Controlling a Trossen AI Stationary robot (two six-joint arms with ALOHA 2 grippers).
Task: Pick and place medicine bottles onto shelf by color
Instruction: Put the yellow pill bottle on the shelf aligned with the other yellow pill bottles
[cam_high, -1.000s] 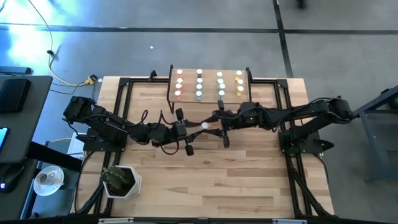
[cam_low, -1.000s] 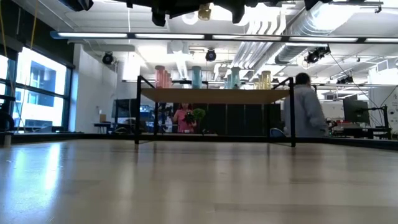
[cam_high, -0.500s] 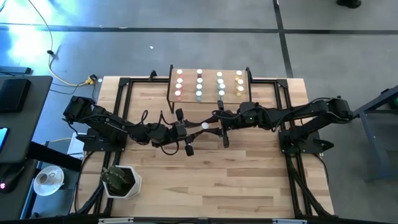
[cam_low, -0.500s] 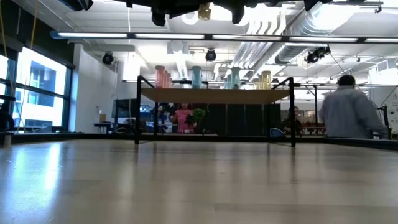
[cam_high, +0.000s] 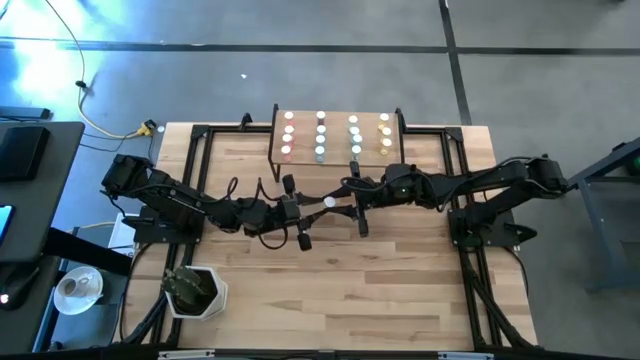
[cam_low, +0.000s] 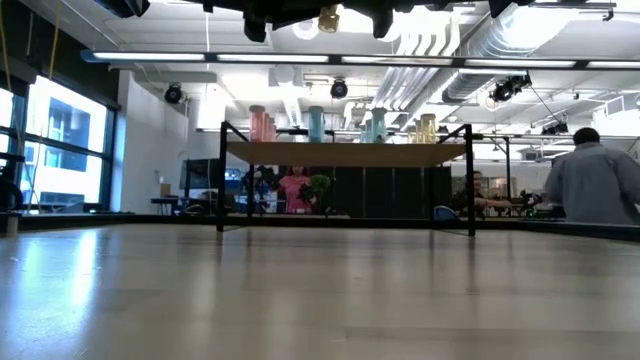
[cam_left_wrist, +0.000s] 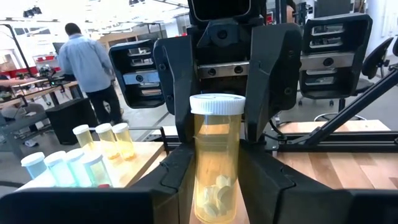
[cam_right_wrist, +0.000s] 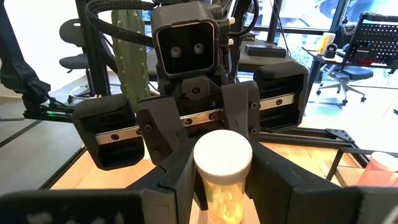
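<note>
Meanwhile, little has changed in the last second: both arms keep the same pose over the table (cam_high: 330, 290), while a person (cam_low: 594, 180) in the room behind has walked from beside the shelf's right leg to the far right edge of the low view

The table is a light wooden butcher-block top with a black frame. At its far edge stands the shelf (cam_high: 336, 157), a small raised board on thin black legs, carrying four rows of medicine bottles (cam_high: 320, 136) sorted by colour: pink, blue, green, yellow. A potted plant (cam_high: 193, 288) sits at the table's near left corner. Behind is an open workshop with ceiling pipes, windows and desks.

Both arms reach inward and meet mid-table, just in front of the shelf. The left gripper (cam_high: 318, 204) and the right gripper (cam_high: 340, 203) face each other, raised above the table, and both have their jaws closed on the same yellow bottle (cam_left_wrist: 216, 163), upright, white-capped, with pills inside
</note>
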